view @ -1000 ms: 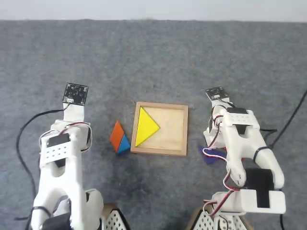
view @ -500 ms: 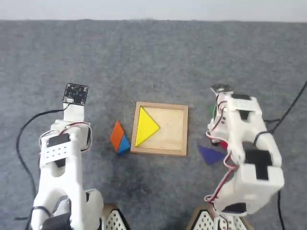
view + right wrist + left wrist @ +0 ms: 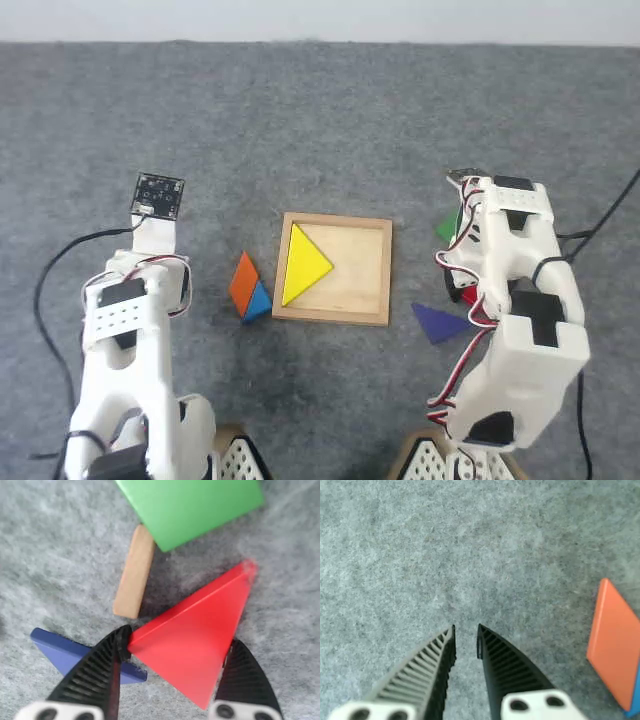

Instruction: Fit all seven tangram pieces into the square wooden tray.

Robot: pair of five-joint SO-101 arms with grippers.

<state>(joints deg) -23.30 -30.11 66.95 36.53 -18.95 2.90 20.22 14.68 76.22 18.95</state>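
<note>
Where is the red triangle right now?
In the right wrist view, the red triangle lies on the carpet between the jaws of the right gripper, beside the green piece, right of the wooden tray.

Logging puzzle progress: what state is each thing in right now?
tray: one piece in.
yellow triangle: flat inside tray.
orange piece: outside tray, beside blue piece.
purple triangle: outside tray.
green piece: outside tray.
tan piece: outside tray.
right gripper: closed on red triangle.
left gripper: slightly open, empty.
</note>
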